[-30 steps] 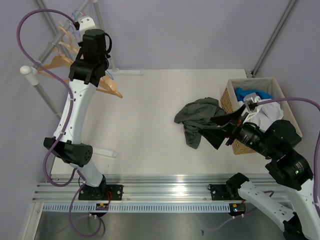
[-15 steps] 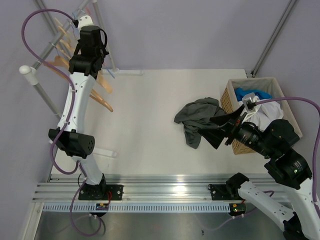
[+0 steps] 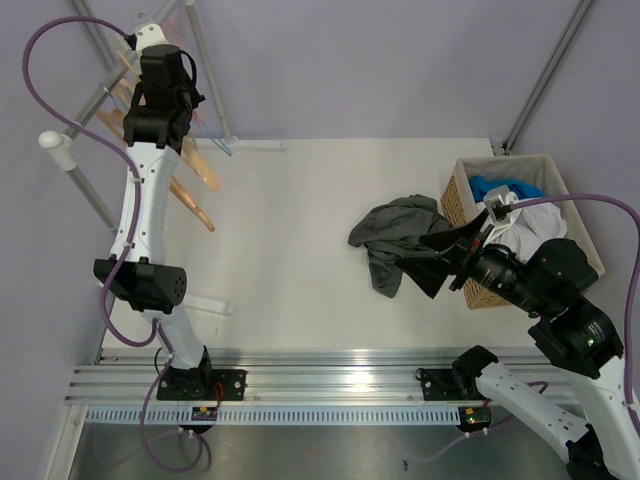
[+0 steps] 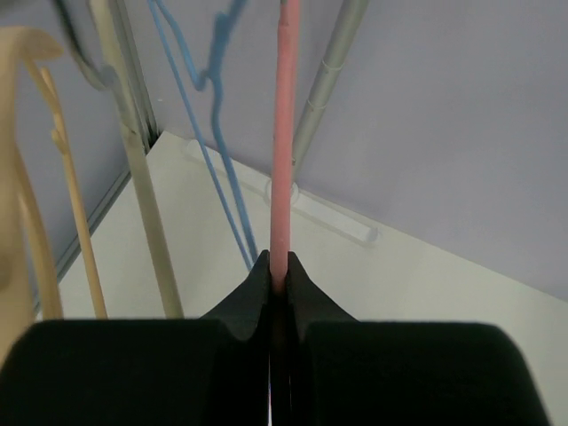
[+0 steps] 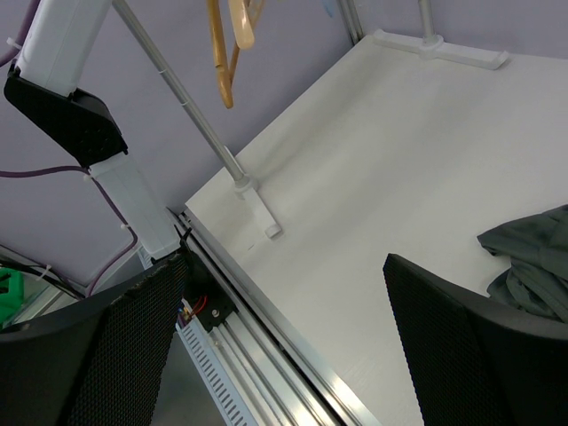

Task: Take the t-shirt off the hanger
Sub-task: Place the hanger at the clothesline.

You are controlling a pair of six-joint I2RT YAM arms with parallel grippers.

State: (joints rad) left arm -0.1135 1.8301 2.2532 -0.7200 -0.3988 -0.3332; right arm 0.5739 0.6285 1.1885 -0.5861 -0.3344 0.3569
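1. Our left gripper (image 4: 277, 266) is pinched tight on the thin bar of a pink hanger (image 4: 284, 133), which rises straight up from between the two black fingers, high at the clothes rack (image 3: 88, 195) in the far left corner
2. We judge this hanger light and stiff, but smooth and narrow enough to swivel in so small a pinch; no cloth shows on it
3. Our right gripper (image 5: 282, 266) is spread wide and holds nothing, high over the white table (image 3: 300, 260)
4. The grey t-shirt (image 3: 392, 232) will likely handle as light, soft and limp: it should sag and stretch rather than lift as one piece, and it is neither fragile nor slippery
5. We would take it at a raised, bunched fold near its middle, where the fingers can close on several layers at once
6. The t-shirt lies crumpled on the table, off any hanger
7. It lies just past the right fingers and not between them; the right wrist view shows only its edge at the right border
8. It is well apart from the left jaws
9. Just beside the pink bar hang a blue wire hanger (image 4: 217, 160) and, further left, pale wooden hangers (image 4: 22, 177)
10. A wicker basket (image 3: 455, 200) with blue and white cloth stands just beside the t-shirt, perhaps touching it
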